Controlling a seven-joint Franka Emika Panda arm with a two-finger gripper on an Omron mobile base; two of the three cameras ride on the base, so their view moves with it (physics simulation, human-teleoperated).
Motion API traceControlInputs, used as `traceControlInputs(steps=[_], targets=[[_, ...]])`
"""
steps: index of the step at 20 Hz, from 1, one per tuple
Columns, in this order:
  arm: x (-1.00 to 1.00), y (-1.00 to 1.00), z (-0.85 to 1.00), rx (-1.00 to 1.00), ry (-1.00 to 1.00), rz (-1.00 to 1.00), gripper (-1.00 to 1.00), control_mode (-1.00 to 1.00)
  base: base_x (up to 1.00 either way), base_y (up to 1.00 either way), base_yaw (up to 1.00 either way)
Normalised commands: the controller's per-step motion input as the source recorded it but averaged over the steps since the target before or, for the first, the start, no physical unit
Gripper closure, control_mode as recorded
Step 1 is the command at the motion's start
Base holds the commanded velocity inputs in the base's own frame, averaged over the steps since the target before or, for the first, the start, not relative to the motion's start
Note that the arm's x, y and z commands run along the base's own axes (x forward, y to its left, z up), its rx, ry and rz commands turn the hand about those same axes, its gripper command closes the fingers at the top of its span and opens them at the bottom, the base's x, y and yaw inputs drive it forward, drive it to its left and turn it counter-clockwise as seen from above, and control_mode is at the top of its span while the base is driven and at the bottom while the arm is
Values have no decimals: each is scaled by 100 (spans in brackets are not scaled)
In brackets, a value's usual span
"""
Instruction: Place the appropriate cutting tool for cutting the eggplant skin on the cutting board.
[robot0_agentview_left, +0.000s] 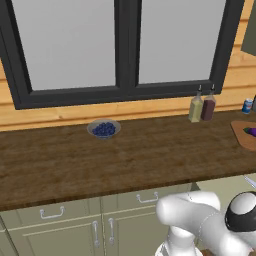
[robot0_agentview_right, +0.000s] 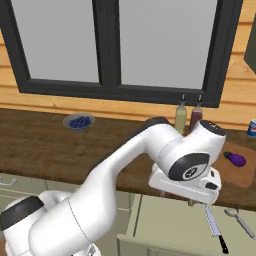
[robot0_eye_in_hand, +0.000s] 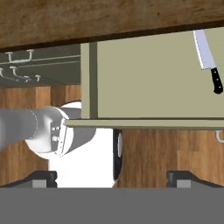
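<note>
The small purple eggplant (robot0_agentview_right: 235, 159) (robot0_agentview_left: 251, 131) lies on the reddish-brown cutting board (robot0_agentview_right: 231, 175) (robot0_agentview_left: 241, 134) at the counter's right end. Below the counter edge an open drawer (robot0_agentview_right: 170, 220) (robot0_eye_in_hand: 153, 78) holds a black-handled knife (robot0_agentview_right: 215, 227) (robot0_eye_in_hand: 205, 52) and, to its right, a silver peeler-like tool (robot0_agentview_right: 239, 220). My gripper (robot0_agentview_right: 192, 200) (robot0_eye_in_hand: 116, 179) hangs open over the drawer, left of the knife, with nothing between its fingers.
A glass bowl of blue berries (robot0_agentview_left: 104, 129) (robot0_agentview_right: 79, 122) sits mid-counter near the window. Two bottles (robot0_agentview_left: 196, 107) (robot0_agentview_right: 181, 117) and a blue can (robot0_agentview_left: 247, 105) stand at the back near the board. Cabinet doors with handles (robot0_agentview_left: 95, 232) lie below the counter.
</note>
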Motion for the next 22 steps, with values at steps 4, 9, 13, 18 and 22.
traceControlInputs(steps=[4,9,13,18,22], targets=[[-58,-99,-13,4,6,0,-100,-100,0,0,0],[-54,-86,-10,6,6,0,-100,-100,0,0,0],[0,-67,-37,0,11,0,-100,-100,0,0,0],[69,-45,-76,0,8,1,-100,-100,0,0,0],[74,-7,-100,0,4,2,-100,-100,0,0,0]])
